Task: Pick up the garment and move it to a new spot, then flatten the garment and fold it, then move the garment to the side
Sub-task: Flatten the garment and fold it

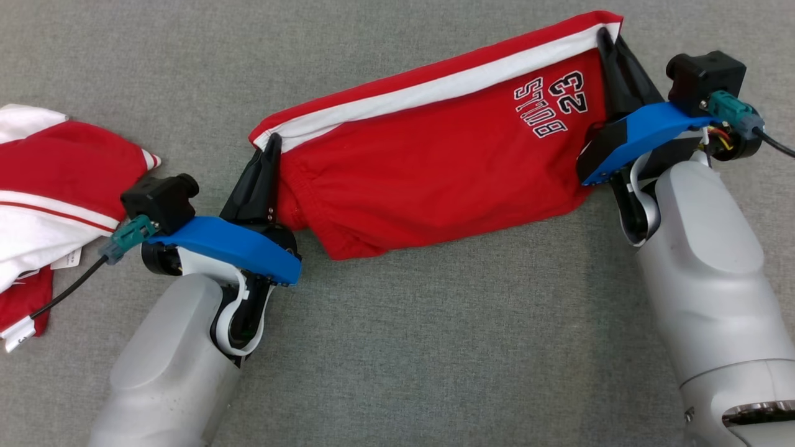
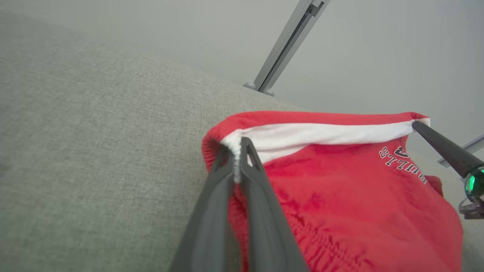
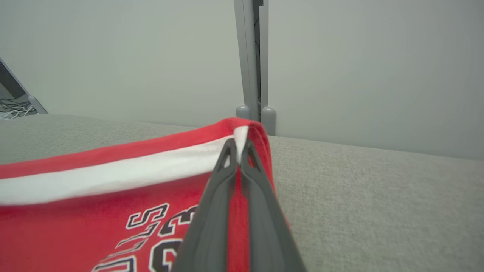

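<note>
The garment (image 1: 435, 149) is a pair of red shorts with a white stripe and black-and-white "BULLS 23" lettering, stretched out between my two grippers over the grey cloth table. My left gripper (image 1: 271, 144) is shut on its left corner at the white stripe, and the pinch shows close up in the left wrist view (image 2: 237, 149). My right gripper (image 1: 602, 34) is shut on the far right corner, the fingers clamped on the white stripe (image 3: 239, 145). The lower hem hangs slack toward me. The right gripper's finger (image 2: 442, 147) also appears in the left wrist view, at the garment (image 2: 340, 189).
Other red and white clothes (image 1: 49, 198) lie in a heap at the table's left edge, close to my left wrist. The grey table surface (image 1: 435, 347) stretches out in front. A grey frame post (image 3: 251, 56) stands beyond the table's far edge.
</note>
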